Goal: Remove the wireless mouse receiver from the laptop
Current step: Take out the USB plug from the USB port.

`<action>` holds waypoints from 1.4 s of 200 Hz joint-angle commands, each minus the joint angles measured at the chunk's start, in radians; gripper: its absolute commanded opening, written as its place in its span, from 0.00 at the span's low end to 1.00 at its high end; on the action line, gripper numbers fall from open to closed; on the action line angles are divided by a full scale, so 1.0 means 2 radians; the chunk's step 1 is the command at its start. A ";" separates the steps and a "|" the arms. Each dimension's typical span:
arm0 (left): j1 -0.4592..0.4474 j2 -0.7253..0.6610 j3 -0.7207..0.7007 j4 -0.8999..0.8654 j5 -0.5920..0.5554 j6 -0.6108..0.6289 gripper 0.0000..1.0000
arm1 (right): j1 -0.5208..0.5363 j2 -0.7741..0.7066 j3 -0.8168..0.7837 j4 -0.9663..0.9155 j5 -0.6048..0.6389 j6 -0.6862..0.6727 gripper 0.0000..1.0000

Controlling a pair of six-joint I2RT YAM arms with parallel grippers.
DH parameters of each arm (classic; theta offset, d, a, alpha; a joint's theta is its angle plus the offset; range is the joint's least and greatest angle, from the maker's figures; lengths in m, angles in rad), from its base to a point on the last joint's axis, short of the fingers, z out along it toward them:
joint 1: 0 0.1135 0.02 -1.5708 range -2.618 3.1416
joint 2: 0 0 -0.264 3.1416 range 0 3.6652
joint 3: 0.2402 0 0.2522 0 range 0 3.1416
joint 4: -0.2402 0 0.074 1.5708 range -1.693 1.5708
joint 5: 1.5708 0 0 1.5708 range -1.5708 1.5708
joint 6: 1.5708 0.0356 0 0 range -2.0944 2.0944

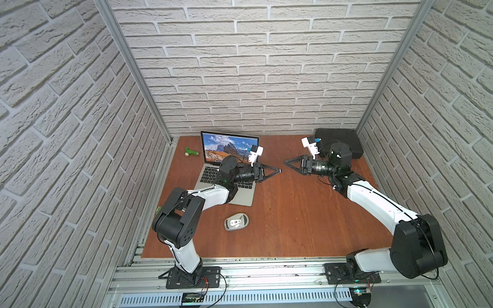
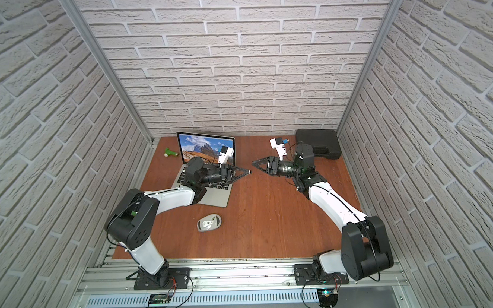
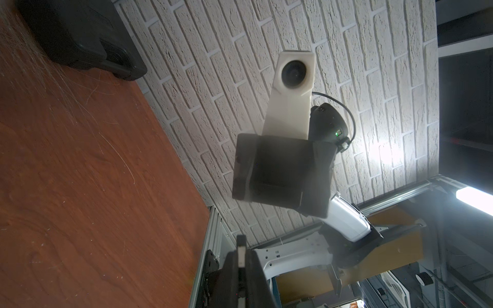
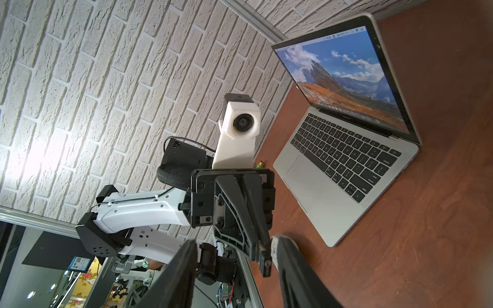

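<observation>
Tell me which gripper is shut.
The left gripper: jaws pinched on the wireless mouse receiver beside the laptop. The right gripper has its fingers apart.

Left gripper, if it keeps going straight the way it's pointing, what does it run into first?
The right gripper. The left gripper points almost straight at it, and the right wrist view shows its tip close to the right gripper's open fingers. Their heights look similar, though depth is uncertain.
</observation>
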 commanded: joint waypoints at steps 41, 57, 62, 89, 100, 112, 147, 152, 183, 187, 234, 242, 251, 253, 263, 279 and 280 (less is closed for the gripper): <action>-0.002 -0.018 0.012 0.021 0.009 0.016 0.00 | 0.023 0.024 0.020 0.015 -0.032 0.006 0.43; -0.002 -0.017 0.012 0.021 0.009 0.017 0.00 | 0.026 0.028 0.024 0.010 -0.034 0.004 0.37; -0.002 -0.018 0.012 0.021 0.010 0.017 0.00 | 0.028 0.028 0.024 0.010 -0.034 0.003 0.35; -0.001 -0.021 0.010 0.017 0.011 0.020 0.00 | 0.027 0.030 0.026 0.009 -0.034 0.000 0.26; -0.001 -0.022 0.011 0.015 0.011 0.021 0.00 | 0.028 0.032 0.027 0.009 -0.035 -0.001 0.22; 0.000 -0.024 0.010 0.013 0.011 0.023 0.00 | 0.028 0.032 0.028 0.009 -0.035 -0.001 0.18; 0.003 -0.029 0.003 0.010 0.008 0.027 0.00 | 0.027 0.031 0.027 0.002 -0.040 -0.004 0.15; 0.004 -0.029 0.001 0.010 0.008 0.028 0.00 | 0.027 0.030 0.026 0.004 -0.041 -0.005 0.14; 0.003 -0.031 0.003 0.008 0.007 0.029 0.00 | 0.029 0.036 0.030 -0.002 -0.049 -0.007 0.18; 0.003 -0.031 0.004 0.008 0.007 0.030 0.00 | 0.030 0.038 0.031 -0.001 -0.050 -0.006 0.18; 0.003 -0.030 0.006 0.005 0.007 0.031 0.00 | 0.034 0.039 0.034 0.004 -0.050 -0.009 0.03; 0.003 -0.031 0.006 0.003 0.007 0.033 0.00 | 0.034 0.038 0.035 0.001 -0.051 -0.010 0.03; 0.004 -0.034 0.006 -0.007 0.006 0.039 0.00 | 0.034 0.040 0.035 -0.001 -0.050 -0.010 0.03; 0.004 -0.033 0.006 -0.010 0.006 0.041 0.00 | 0.035 0.039 0.035 -0.002 -0.049 -0.010 0.03; 0.006 -0.035 0.005 -0.021 0.004 0.048 0.00 | 0.034 0.040 0.037 -0.007 -0.049 -0.012 0.02; 0.011 -0.040 0.002 -0.040 -0.004 0.058 0.35 | 0.035 0.038 0.039 -0.006 -0.048 -0.015 0.03; 0.012 -0.041 0.001 -0.041 -0.005 0.059 0.39 | 0.034 0.038 0.040 -0.006 -0.048 -0.016 0.02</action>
